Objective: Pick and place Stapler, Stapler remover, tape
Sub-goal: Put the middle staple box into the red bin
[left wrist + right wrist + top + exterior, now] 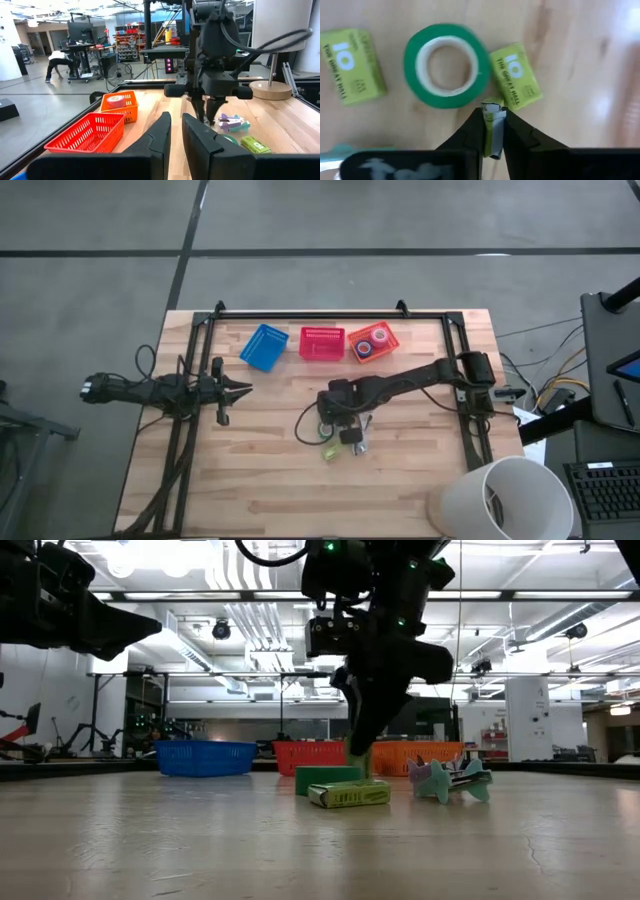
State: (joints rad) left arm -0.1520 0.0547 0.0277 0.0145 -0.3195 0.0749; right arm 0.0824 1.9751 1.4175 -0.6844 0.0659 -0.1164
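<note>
Overhead, my right end effector (350, 430) reads only as a dark shape above small clutter at mid-worktop (420, 480); my right wrist camera shows it clenched on a thin yellow-green thing (493, 127), above a green tape roll (447, 65) lying flat between two yellow-green boxes (351, 65) (516, 82). That makes two boxes I can count. Level across the worktop, a pale teal-and-purple staple remover (449, 780) lies beside them. Along the far edge stand three baskets: blue basket (264, 346), red basket (322, 344), both looking bare, and orange basket (373, 342) holding a pink roll (116, 101) and a blue roll (366, 350). My left end effector (240, 389) waits at left, fingers nearly together, grasping nothing.
</note>
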